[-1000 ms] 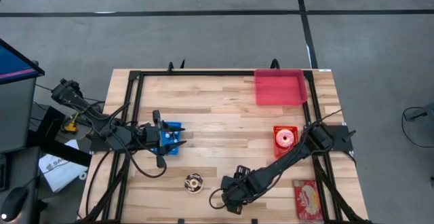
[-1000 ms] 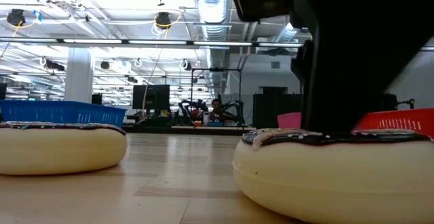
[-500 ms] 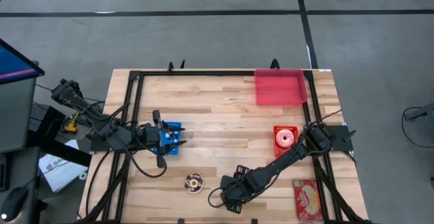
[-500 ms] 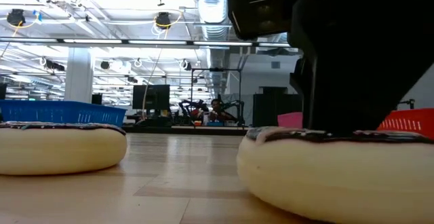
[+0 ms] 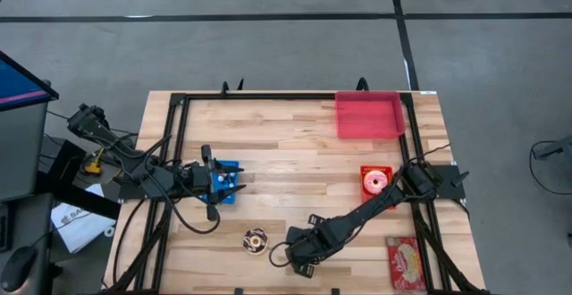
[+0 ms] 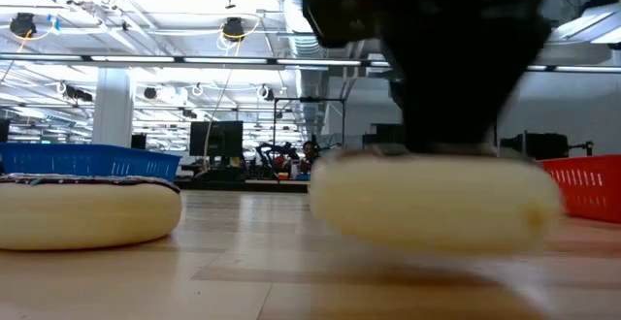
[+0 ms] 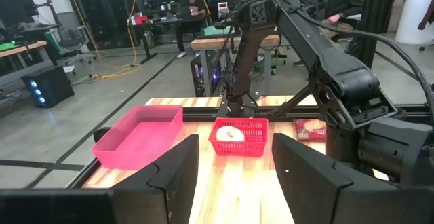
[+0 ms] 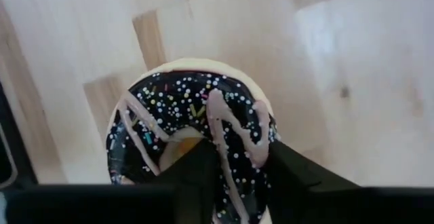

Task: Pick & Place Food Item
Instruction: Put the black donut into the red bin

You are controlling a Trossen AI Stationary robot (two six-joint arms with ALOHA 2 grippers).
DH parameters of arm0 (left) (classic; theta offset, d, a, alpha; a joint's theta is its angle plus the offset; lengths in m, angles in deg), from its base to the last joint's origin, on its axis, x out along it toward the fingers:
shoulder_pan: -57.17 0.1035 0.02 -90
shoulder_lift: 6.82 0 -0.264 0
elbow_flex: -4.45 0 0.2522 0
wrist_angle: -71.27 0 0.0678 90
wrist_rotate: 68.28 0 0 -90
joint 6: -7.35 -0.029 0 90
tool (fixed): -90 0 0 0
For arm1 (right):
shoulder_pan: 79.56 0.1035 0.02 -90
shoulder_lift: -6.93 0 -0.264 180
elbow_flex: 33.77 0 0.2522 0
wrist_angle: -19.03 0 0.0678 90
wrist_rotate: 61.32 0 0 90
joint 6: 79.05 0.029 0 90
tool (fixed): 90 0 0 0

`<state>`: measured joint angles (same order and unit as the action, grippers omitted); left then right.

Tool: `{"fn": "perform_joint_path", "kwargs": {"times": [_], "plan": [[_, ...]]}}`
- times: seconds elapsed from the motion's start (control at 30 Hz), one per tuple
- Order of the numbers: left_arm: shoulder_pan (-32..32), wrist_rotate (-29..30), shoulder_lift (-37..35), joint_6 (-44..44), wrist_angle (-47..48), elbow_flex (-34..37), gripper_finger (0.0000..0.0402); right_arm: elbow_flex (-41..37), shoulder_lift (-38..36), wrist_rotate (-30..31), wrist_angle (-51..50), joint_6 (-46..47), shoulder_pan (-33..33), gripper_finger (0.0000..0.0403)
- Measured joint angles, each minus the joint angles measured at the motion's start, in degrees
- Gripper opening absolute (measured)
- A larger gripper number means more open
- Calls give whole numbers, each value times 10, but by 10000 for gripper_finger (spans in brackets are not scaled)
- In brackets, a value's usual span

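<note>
Right end effector [image 8: 227, 183] grips the donut [image 8: 193, 125] across its ring, beside the second donut [image 5: 256, 239]; judged light, soft, icing fragile—hold the rim gently.

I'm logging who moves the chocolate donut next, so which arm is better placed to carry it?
Right. The right gripper is already pinching the chocolate donut, while the left gripper waits over the blue basket.

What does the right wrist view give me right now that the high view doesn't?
Only the right wrist view shows the right hand pinching one side of the ring of a chocolate donut with sprinkles and a pale drizzle. Only the high view shows the layout: a second donut, the red basket, the pink tray, and the left hand waiting. Both show the wooden table.
</note>
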<state>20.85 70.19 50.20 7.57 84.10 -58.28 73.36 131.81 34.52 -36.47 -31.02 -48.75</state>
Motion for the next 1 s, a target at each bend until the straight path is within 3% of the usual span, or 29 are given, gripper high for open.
{"fn": "perform_joint_path", "kwargs": {"times": [0.17, 0.3, 0.5, 0.77, 1.0], "plan": [[0, 0, 0, 0, 0, 0, 182, 62, 0, 12, -90, -5, -12, 76], [0, 0, 0, 0, 0, 0, 182, 115, 0, 64, -218, -2, -17, 79], [0, -2, 0, 0, 0, 0, 182, 155, -2, 150, -447, 96, -16, 96], [0, -2, 0, 0, 0, 0, 182, 86, -68, 166, -483, 269, -19, 138], [0, -7, -4, -1, -2, 0, 182, -48, -191, 169, -483, 422, -38, 153]]}}
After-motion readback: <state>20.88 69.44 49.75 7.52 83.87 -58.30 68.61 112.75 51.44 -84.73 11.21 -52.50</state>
